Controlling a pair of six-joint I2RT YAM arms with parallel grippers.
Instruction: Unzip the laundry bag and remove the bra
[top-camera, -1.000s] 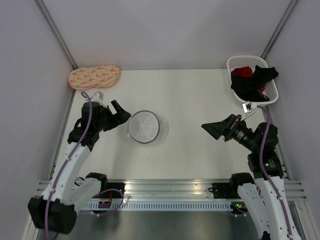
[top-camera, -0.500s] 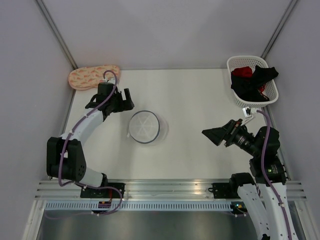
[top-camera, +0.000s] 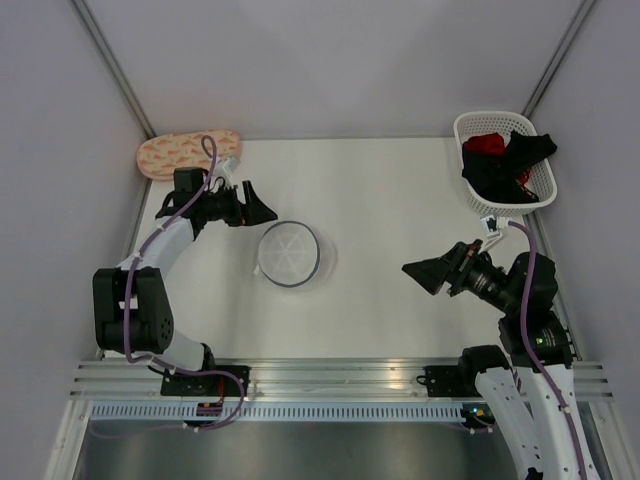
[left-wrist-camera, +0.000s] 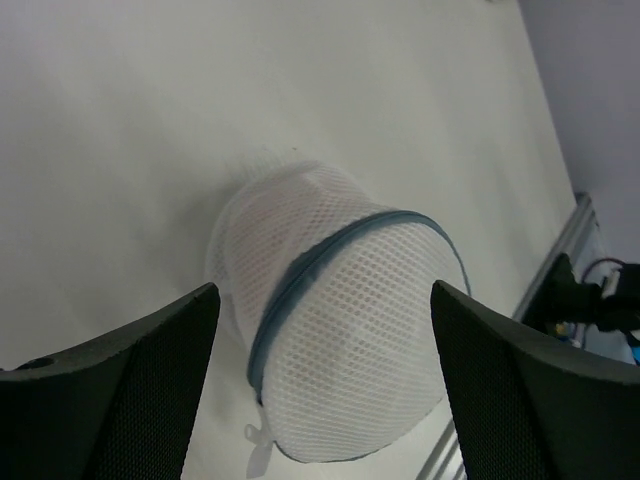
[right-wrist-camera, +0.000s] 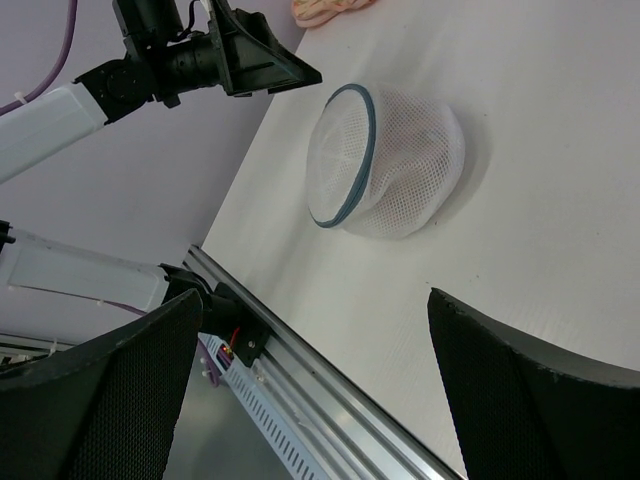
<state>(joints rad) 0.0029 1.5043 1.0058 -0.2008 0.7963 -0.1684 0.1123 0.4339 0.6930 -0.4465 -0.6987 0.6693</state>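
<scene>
The left hand (top-camera: 262, 209) hovers with its fingers spread wide and nothing between them, near the far left side of the laundry bag (top-camera: 289, 254). The bag sits as a white mesh drum on the tabletop (top-camera: 390, 200), its grey-blue zip band closed where it shows; a faint pink tint shows through the mesh, but the bra cannot be made out. The right hand (top-camera: 418, 272) is likewise wide and empty, well apart on the bag's right, while a peach pad (top-camera: 185, 152) lies far left and a white basket (top-camera: 468, 126) holds black and red garments (top-camera: 505, 160) far right.
</scene>
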